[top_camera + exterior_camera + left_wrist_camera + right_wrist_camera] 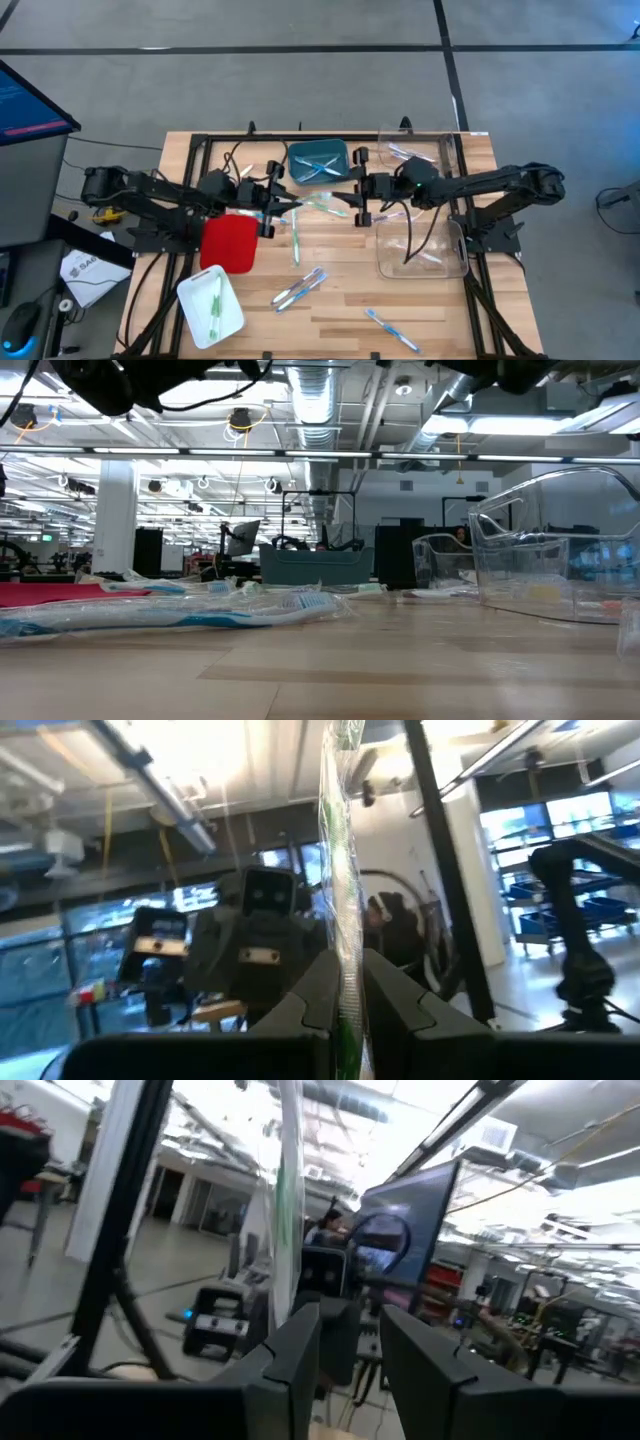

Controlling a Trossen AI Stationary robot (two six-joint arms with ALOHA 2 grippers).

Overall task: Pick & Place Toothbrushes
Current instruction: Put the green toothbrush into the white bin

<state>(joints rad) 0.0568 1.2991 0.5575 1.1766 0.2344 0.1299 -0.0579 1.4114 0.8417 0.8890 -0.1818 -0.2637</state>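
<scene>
A: Handover, looks like. Left gripper (345, 995) pinches a green toothbrush (343, 870) in clear wrap, fingers pressed tight on it, held mid-table just right of the red tray (229, 242).
B: Right gripper (350, 1345)?
A: Facing the left one, near it, by the teal bin (318, 163). Fingers part-spread w/ a gap, nothing clearly between them. A wrapped strip (288, 1200) hangs just in front; can't tell if it's touching.
B: Rest of the brushes?
A: Scattered: some in the teal bin, one green in the white tray (210, 305), a few loose on the wood near-side, more in the clear bins (420, 262) on the right.
B: Next?
A: My guess: left needs to hold its brush out for the right to take, then release. Right must come in and close on the brush.
</scene>
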